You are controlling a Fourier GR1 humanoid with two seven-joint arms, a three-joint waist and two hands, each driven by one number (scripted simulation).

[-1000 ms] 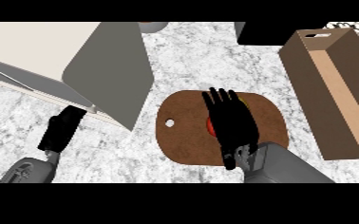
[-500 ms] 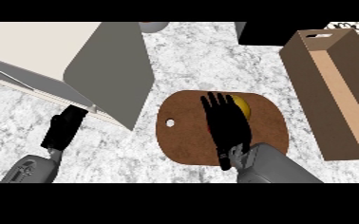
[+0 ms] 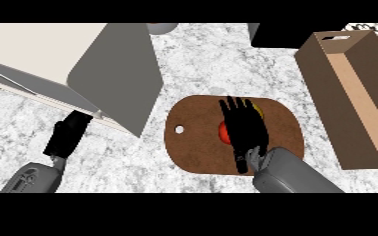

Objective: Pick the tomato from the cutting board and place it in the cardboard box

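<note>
A brown oval cutting board (image 3: 193, 147) lies on the marble counter in the head view. My right hand (image 3: 243, 125) hovers flat over its middle, fingers straight and pointing away from me, open. It covers most of the red tomato (image 3: 222, 132); only a red edge shows at the hand's left side. A sliver of a yellow item (image 3: 258, 113) peeks out on the hand's right. The tall cardboard box (image 3: 345, 100) stands open just right of the board. My left hand (image 3: 68, 134) rests open at the lower left, away from the board.
A large white and grey appliance (image 3: 111, 70) fills the upper left, its corner reaching close to the board's left edge. A dark object (image 3: 284, 35) sits at the back beside the box, and a grey round item (image 3: 161, 27) at the back centre.
My right hand has shifted slightly over the board, so the tomato's red edge shows again at its left and less yellow shows at its right. The left hand has stayed still.
</note>
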